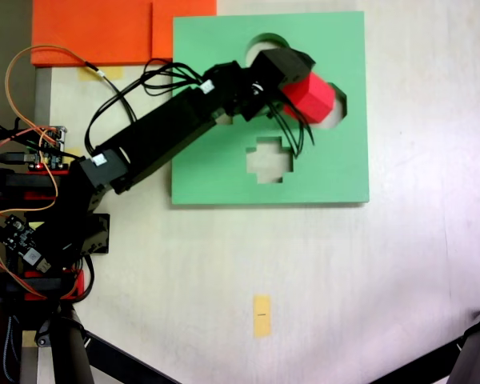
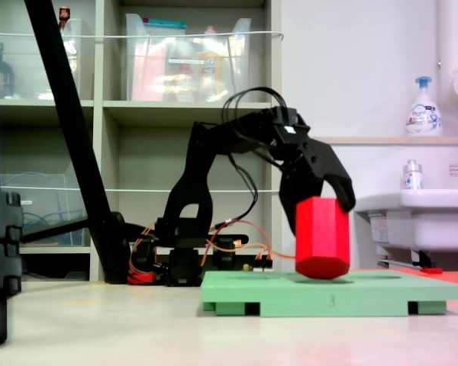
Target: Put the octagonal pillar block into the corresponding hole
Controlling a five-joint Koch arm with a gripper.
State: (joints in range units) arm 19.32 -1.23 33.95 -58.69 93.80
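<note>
Overhead, going from the left edge of the fixed view that looks down, the arm's base sits among orange and black wires on the pale table (image 1: 384, 280), with an orange sheet (image 1: 104, 30) lying at the top edge just beside the green foam board (image 1: 336, 172). A small yellow tag (image 1: 262, 315) lies on the table below the board; nothing can be read on it. The black arm reaches rightward across the board, which has a round cutout (image 1: 266, 40) partly hidden at the top, a cross-shaped cutout (image 1: 270, 158) lower down, and the corresponding hole (image 1: 339, 102) at the right, mostly covered. The tool (image 1: 296, 86) grips the octagonal pillar block (image 1: 314, 98), its dark jaws closed against the top of the red prism, only partly over that hole. Seen from the side in the other fixed view, a shelf unit at the left holds clear plastic bins (image 2: 187, 61) with coloured contents too blurred to name. Further right the tool (image 2: 320, 194) clamps the upper end of the octagonal pillar block (image 2: 322, 238), which stands nearly upright with its lower end at the board's top surface; whether it has entered the cutout cannot be told. The front edge of the green foam board (image 2: 252, 293) carries a faint "3". At the far right a pump bottle (image 2: 422, 110) with a blue label, its writing unreadable, stands on a ledge above a white sink (image 2: 420, 210), and a smaller bottle (image 2: 413, 175) stands on the sink's rim.
</note>
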